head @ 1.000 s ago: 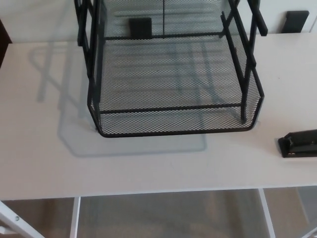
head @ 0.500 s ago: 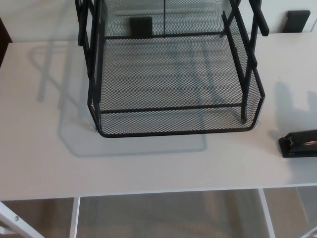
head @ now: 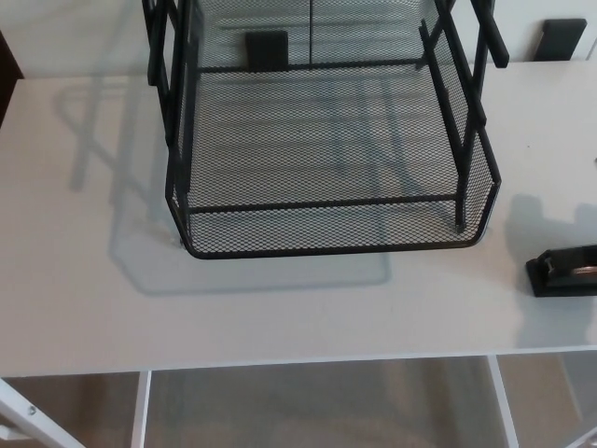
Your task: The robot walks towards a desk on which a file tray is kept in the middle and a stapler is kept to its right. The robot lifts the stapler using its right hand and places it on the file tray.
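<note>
Black wire-mesh metal file tray (head: 326,245), matt white smooth desk (head: 84,308), dark matt stapler (head: 562,271).

The file tray (head: 331,233) stands on the middle of the tabletop (head: 84,280), its front wall set back from the near edge. The stapler (head: 564,273) lies on the tabletop to the tray's right, apart from it and nearer the front, cut off by the picture's right edge. A small block (head: 562,39) sits at the tabletop's far edge, behind the stapler.
</note>
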Tool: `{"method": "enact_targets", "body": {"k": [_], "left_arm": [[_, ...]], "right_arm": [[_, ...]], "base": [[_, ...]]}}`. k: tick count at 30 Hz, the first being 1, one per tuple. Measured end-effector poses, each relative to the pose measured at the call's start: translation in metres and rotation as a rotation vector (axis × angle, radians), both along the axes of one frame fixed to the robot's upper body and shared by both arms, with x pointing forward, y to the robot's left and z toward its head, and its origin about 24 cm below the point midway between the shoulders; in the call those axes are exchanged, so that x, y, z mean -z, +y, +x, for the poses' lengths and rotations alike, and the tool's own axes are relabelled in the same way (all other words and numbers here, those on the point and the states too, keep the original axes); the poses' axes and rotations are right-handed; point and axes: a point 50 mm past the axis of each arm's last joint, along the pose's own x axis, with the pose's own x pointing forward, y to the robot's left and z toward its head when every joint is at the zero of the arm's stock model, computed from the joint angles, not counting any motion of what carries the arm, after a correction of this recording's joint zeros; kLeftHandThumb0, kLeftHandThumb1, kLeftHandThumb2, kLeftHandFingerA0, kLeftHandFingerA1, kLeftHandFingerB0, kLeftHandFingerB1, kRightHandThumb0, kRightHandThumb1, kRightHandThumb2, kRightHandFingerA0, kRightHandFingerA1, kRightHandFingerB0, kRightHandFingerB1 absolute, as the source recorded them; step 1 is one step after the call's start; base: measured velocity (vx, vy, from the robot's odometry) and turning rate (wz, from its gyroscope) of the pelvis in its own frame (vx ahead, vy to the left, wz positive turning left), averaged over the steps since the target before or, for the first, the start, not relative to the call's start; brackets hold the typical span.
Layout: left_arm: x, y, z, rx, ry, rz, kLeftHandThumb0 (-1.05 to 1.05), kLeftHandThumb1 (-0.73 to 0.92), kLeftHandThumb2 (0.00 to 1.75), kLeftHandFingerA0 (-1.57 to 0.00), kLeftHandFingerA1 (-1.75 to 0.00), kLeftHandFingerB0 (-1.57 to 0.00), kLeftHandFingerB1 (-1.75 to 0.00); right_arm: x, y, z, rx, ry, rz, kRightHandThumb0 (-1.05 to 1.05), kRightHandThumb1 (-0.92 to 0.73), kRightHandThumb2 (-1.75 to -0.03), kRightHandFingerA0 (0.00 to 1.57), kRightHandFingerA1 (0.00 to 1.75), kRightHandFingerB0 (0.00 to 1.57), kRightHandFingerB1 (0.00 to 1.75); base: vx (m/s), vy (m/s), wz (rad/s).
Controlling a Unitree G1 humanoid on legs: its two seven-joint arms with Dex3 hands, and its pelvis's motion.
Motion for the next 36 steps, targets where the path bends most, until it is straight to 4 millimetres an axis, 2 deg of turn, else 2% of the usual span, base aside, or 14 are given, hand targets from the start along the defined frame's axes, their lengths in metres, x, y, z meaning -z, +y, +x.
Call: {"method": "enact_targets", "body": {"k": [11, 13, 15, 16, 20, 21, 24, 25, 26, 30, 31, 34, 35, 36], "left_arm": [[0.0, 0.0, 0.001, 0.001, -0.002, -0.001, -0.97, 0.82, 1.38, -0.16, -0.81, -0.1, -0.58], [0.0, 0.0, 0.001, 0.001, -0.002, -0.001, -0.98, 0.81, 1.36, -0.18, -0.82, -0.11, -0.6], [0.0, 0.0, 0.001, 0.001, -0.001, -0.001, -0.97, 0.81, 1.37, -0.13, -0.8, -0.1, -0.59], [0.0, 0.0, 0.001, 0.001, -0.001, -0.001, -0.96, 0.82, 1.38, -0.14, -0.8, -0.1, -0.58], [0.0, 0.0, 0.001, 0.002, 0.0, -0.002, -0.93, 0.85, 1.38, -0.16, -0.79, -0.09, -0.55], [0.0, 0.0, 0.001, 0.002, 0.001, -0.002, -0.93, 0.92, 1.12, -0.25, -0.89, 0.0, -0.49], [0.001, -0.001, 0.002, 0.001, 0.001, -0.004, -0.93, 0.92, 1.11, -0.26, -0.9, 0.0, -0.5], [0.001, -0.001, 0.002, 0.001, 0.002, -0.004, -0.94, 0.83, 1.38, -0.17, -0.8, -0.09, -0.56], [0.001, -0.001, 0.002, 0.001, 0.002, -0.005, -0.95, 0.92, 1.13, -0.26, -0.91, 0.0, -0.5], [0.001, -0.001, 0.001, 0.001, 0.003, -0.006, -0.94, 0.83, 1.37, -0.19, -0.8, -0.1, -0.56], [0.001, -0.001, 0.001, 0.001, 0.003, -0.006, -0.94, 0.83, 1.36, -0.21, -0.8, -0.1, -0.57], [0.001, -0.001, 0.002, 0.002, 0.003, -0.006, -0.93, 0.92, 1.11, -0.29, -0.91, 0.0, -0.53], [0.001, -0.002, 0.002, 0.002, 0.003, -0.006, -0.94, 0.83, 1.37, -0.21, -0.81, -0.1, -0.57], [0.001, -0.002, 0.002, 0.003, 0.004, -0.006, -0.93, 0.83, 1.36, -0.2, -0.8, -0.1, -0.56]], "right_arm": [[0.029, 0.005, -0.001, -0.028, 0.081, -0.123, -0.63, -0.38, -0.79, 0.04, 0.26, 0.05, 0.28], [0.033, 0.005, -0.001, -0.041, 0.08, -0.153, -0.63, -0.5, -0.55, 0.06, 0.3, 0.07, 0.25], [0.036, 0.007, -0.001, -0.064, 0.077, -0.193, -0.7, -0.42, -0.8, 0.08, 0.17, 0.08, 0.2], [0.037, 0.008, -0.001, -0.076, 0.079, -0.211, -0.65, -0.52, -0.56, 0.01, 0.32, 0.03, 0.27], [0.041, 0.014, -0.002, -0.124, 0.086, -0.294, -0.77, -0.46, -0.84, 0.08, 0.23, 0.08, 0.21], [0.042, 0.014, -0.003, -0.134, 0.087, -0.315, -0.51, -0.5, -0.57, 0.08, 0.32, 0.1, 0.24], [0.046, 0.014, -0.004, -0.143, 0.07, -0.367, -0.41, -0.56, -0.57, 0.42, 0.56, 0.2, 0.28], [0.046, 0.014, -0.004, -0.144, 0.054, -0.38, -0.34, -0.55, -0.58, 0.73, 1.32, 0.36, 0.34], [0.045, 0.014, -0.003, -0.144, 0.032, -0.391, -0.33, -0.58, -0.6, 0.81, 1.49, 0.41, 0.36], [0.044, 0.014, -0.002, -0.142, -0.035, -0.424, -0.21, -0.7, -0.64, 0.91, 1.63, 0.74, 0.48], [0.044, 0.014, -0.002, -0.142, -0.047, -0.429, -0.34, -0.43, -0.86, 1.23, 1.4, 0.85, 0.75], [0.042, 0.014, -0.001, -0.139, -0.103, -0.445, -0.32, -0.48, -0.91, 1.2, 1.35, 0.77, 0.78], [0.042, 0.014, 0.0, -0.137, -0.122, -0.451, -0.26, -0.62, -0.6, 0.9, 1.71, 0.85, 0.79], [0.042, 0.014, 0.0, -0.136, -0.135, -0.455, -0.31, -0.44, -0.86, 1.18, 1.37, 0.83, 0.8]], "base": [[0.0, 0.0, 0.0], [0.0, 0.0, 0.0], [0.0, 0.0, 0.0], [0.0, 0.0, 0.0], [0.0, 0.0, 0.0], [0.0, 0.0, 0.0], [0.0, 0.0, 0.0], [0.0, 0.0, 0.0], [0.0, 0.0, 0.0], [0.0, 0.0, 0.0], [0.0, 0.0, 0.0], [0.0, 0.0, 0.0], [0.0, 0.0, 0.0], [0.0, 0.0, 0.0]]}}
